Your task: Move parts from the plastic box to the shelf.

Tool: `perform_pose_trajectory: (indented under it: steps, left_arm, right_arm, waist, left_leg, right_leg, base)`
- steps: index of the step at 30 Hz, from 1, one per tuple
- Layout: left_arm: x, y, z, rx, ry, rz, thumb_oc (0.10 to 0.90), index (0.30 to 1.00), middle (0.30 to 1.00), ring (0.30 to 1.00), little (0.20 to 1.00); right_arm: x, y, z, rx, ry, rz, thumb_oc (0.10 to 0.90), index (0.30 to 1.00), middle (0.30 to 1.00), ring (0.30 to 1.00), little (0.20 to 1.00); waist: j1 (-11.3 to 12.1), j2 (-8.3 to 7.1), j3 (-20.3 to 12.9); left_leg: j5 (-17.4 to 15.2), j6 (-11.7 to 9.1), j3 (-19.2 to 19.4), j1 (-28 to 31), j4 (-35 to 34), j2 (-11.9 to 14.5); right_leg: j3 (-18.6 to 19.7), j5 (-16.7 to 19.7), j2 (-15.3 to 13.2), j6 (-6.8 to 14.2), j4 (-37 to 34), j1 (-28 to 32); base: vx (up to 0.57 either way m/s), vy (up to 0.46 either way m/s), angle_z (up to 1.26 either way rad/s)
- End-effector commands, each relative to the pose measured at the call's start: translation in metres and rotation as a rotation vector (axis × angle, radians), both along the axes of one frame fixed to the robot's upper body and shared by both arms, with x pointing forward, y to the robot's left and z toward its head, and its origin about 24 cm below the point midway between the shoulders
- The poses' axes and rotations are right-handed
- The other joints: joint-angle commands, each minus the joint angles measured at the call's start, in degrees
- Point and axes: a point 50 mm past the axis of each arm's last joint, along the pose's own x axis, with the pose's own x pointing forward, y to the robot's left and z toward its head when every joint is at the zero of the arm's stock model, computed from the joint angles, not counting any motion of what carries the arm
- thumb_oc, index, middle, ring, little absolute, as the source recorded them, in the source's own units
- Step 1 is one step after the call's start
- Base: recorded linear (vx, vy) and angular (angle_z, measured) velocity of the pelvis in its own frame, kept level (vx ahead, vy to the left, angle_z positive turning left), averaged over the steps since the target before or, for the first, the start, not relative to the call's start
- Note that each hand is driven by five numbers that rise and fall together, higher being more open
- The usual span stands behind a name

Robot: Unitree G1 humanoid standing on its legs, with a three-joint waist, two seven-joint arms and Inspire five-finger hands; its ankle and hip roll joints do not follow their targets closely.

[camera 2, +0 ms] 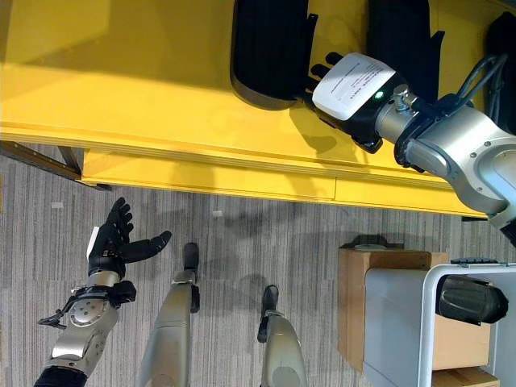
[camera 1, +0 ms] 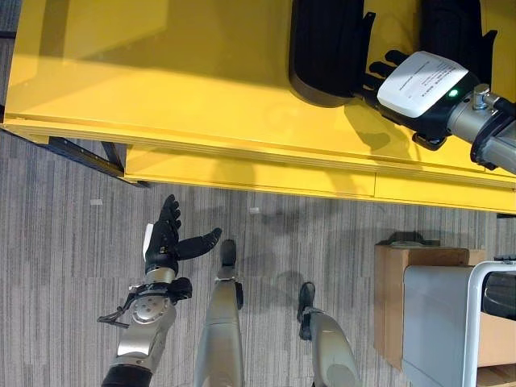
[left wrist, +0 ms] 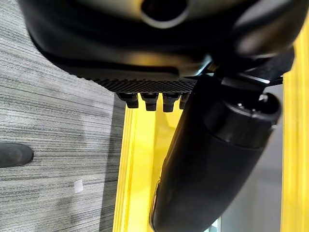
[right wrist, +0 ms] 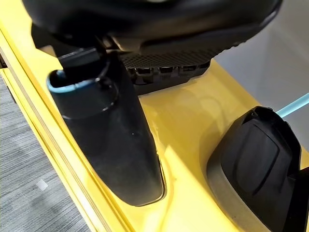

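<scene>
Presently, the left hand is held low over the grey carpeted floor, in front of the wide yellow shelf, its fingers spread and relaxed with nothing in them; it is judged to be kept clear while the other arm works. On the shelf, a black ribbed moulded plastic part is laid flat, presumably just set down. The right hand is placed beside that part with straightened fingers touching its edge, grasping nothing. A second black part lies on the shelf further right. Below the shelf, another dark part is seen in the white-framed plastic box.
</scene>
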Motion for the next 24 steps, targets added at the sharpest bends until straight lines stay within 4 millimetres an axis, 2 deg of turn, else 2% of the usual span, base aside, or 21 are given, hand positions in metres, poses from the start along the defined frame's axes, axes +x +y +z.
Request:
perform_pose_trajectory:
  steps: [1,24]
  left_arm:
    - [-0.007,0.004,0.024,0.075,-0.125,-0.013,0.900,1.000,1.000,1.000,1.000]
    - [-0.006,0.004,0.024,0.063,-0.126,-0.009,0.900,1.000,1.000,1.000,1.000]
  right_arm:
    - [-0.005,-0.010,0.040,0.033,-0.184,-0.052,0.900,1.000,1.000,1.000,1.000]
    - [0.011,-0.022,0.031,0.054,-0.207,-0.132,0.900,1.000,1.000,1.000,1.000]
  waist:
    - [-0.1,-0.21,-5.0]
    - [0.3,0.10,-5.3]
  left_leg:
    - [-6.7,-5.5,-0.9,0.4,4.8,7.3]
    - [-6.7,-5.3,-1.1,0.4,4.7,7.0]
  right_leg:
    - [0.1,-2.0,-0.2,-3.1,1.7,1.2]
    - [0.0,-2.0,-0.2,-3.3,1.4,1.8]
  base:
    - [0.00,0.000,0.00]
    - [0.00,0.000,0.00]
